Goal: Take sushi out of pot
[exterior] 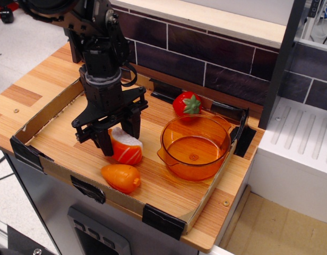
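The sushi (pixel 127 153), orange with pale stripes and a white rice side, sits between the fingers of my black gripper (pixel 121 139). The gripper is shut on it and holds it low, at or just above the floor of the cardboard tray (pixel 62 138). The translucent orange pot (pixel 194 162) stands empty to the right of the sushi, a short gap away. The sushi is outside the pot.
A plain orange carrot-like toy (pixel 121 178) lies just in front of the sushi, near the tray's front wall. A red strawberry toy (pixel 187 103) stands behind the pot. A dark tiled wall runs along the back, and a white unit stands to the right.
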`<state>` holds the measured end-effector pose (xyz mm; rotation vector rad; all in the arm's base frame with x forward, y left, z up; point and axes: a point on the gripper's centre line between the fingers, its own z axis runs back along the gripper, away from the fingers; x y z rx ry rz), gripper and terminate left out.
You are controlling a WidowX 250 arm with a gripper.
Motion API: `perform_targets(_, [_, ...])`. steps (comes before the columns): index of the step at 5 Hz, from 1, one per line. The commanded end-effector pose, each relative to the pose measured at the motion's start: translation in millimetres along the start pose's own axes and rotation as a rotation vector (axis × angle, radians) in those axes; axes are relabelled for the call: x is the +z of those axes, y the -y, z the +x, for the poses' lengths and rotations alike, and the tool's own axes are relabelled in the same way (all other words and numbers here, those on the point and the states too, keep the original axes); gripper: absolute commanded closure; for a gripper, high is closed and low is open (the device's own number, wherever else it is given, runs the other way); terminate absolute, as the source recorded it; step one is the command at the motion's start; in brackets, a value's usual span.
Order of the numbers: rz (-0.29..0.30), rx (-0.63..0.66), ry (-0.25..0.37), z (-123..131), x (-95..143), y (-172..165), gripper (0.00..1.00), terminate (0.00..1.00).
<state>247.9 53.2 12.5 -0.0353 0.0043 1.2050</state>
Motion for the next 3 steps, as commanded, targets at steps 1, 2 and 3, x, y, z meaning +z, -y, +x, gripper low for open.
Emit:
perform_targets(1, [-0.012,0.040,-0.013,25,35,8,0.00,0.00])
perform_targets(2, [-0.059,0.042,-0.021,27,74,12,0.00,0.00])
perform_targets(3, [-0.099,0.011,-0.042,20,111,14,0.00,1.00])
